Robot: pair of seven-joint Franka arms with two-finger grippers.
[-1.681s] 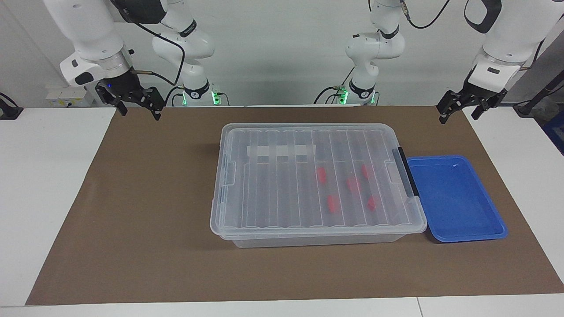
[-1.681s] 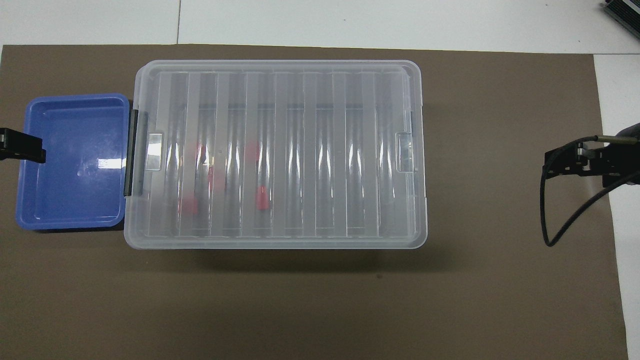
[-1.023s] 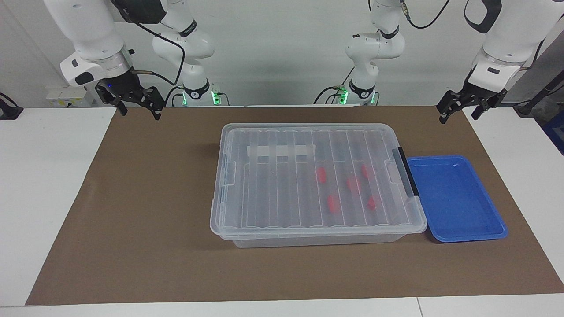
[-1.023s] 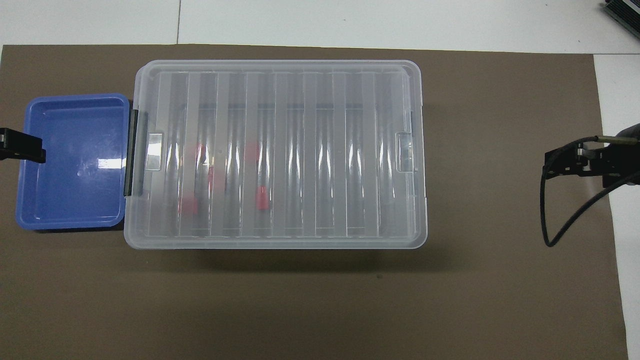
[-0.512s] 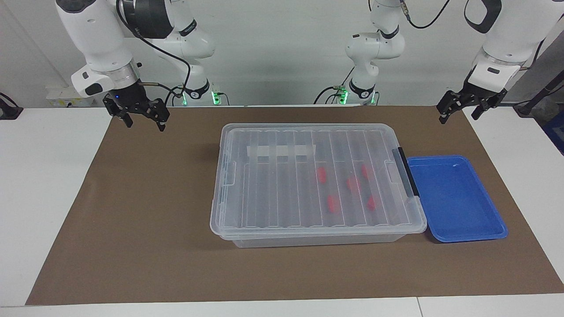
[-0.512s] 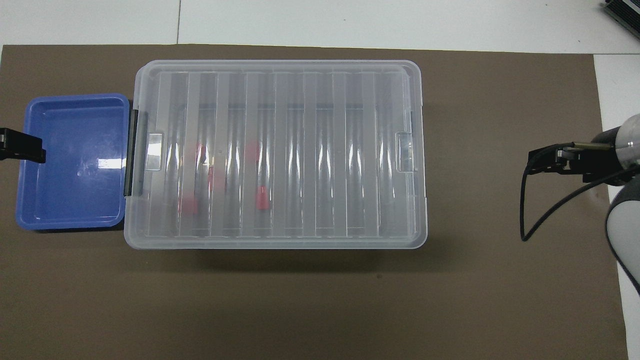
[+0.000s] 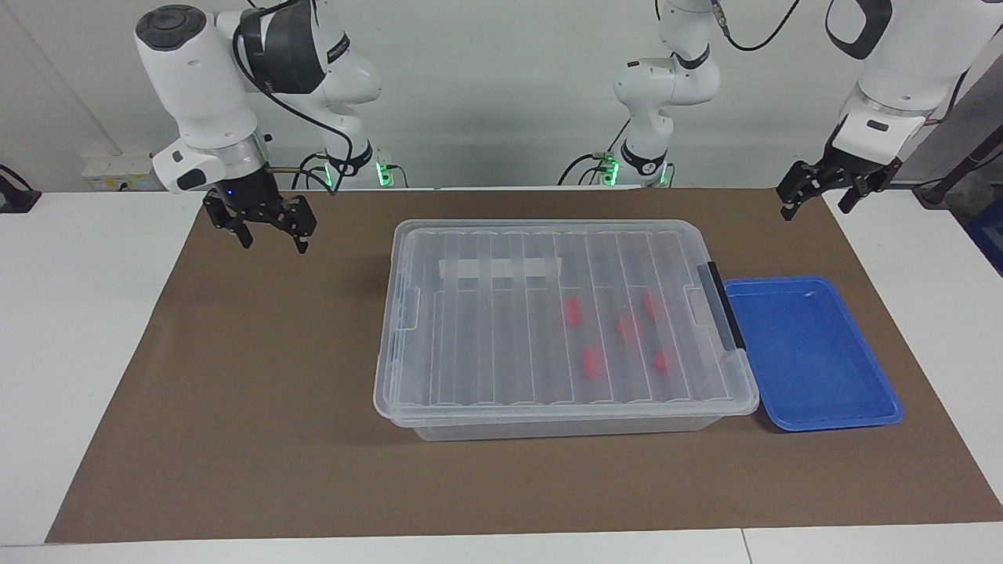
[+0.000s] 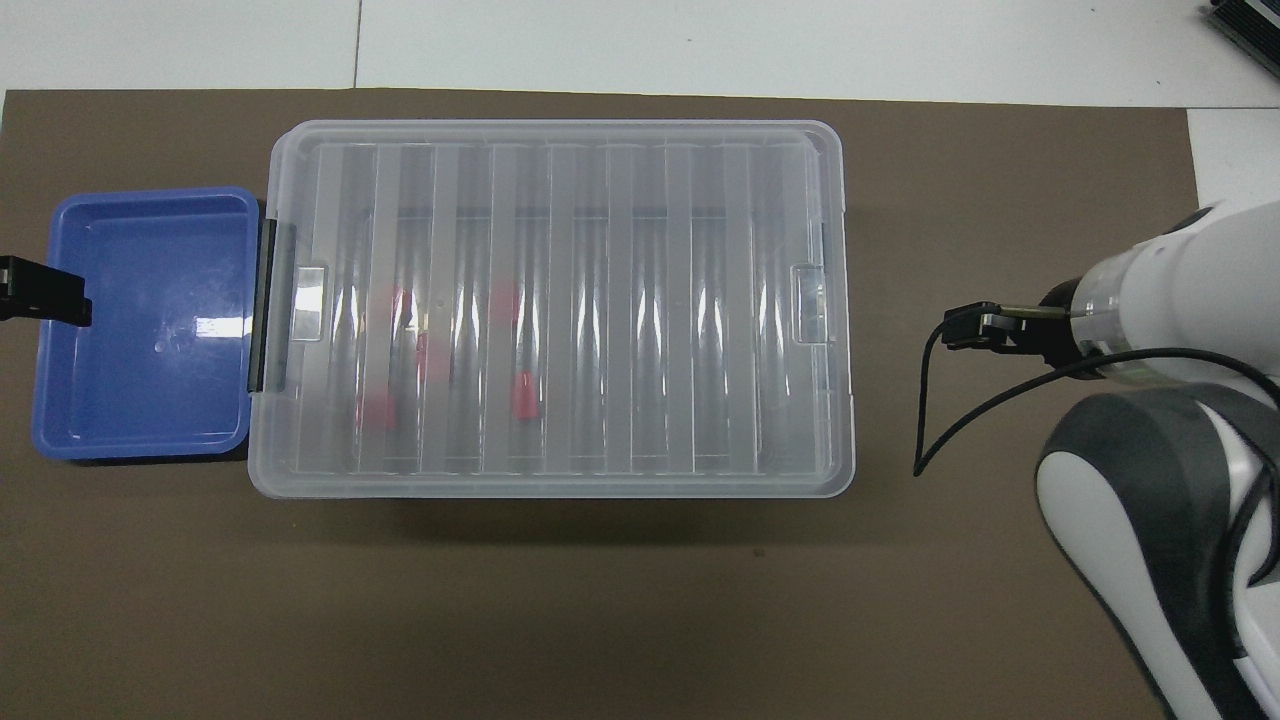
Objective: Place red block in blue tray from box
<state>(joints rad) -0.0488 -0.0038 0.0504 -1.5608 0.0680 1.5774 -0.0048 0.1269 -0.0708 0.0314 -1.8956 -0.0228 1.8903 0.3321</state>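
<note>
Brown matting [image 7: 258, 407] covers the middle of the white bench [image 7: 70, 337], and I see both arms mounted against a pale wall. Working across the facing view, my right end effector [image 7: 272, 239] hangs over bare mat toward the right arm's end of the bench, well apart from the box; its fingers stand wide and hold nothing. From overhead that arm's white and grey body fills the lower corner, with only a bit of the black end effector [image 8: 985, 328] showing past the wrist.

Next comes the box [image 7: 548, 313], clear, sitting mid-mat with its ribbed lid [image 7: 501, 251] on and a black clip [image 7: 725, 305] at the end nearest the tray. Through the lid I make out the red blocks [image 7: 571, 312] lying on the box floor, clustered toward the tray end; I count about five.

Just beside the clip end sits the blue tray [image 7: 862, 345], nothing in it.

My left end effector [image 7: 815, 200] waits over the mat's edge near the robots, fingers spread wide, gripping nothing. Overhead, only its black tip [image 8: 40, 303] shows, over the tray's outer rim.
</note>
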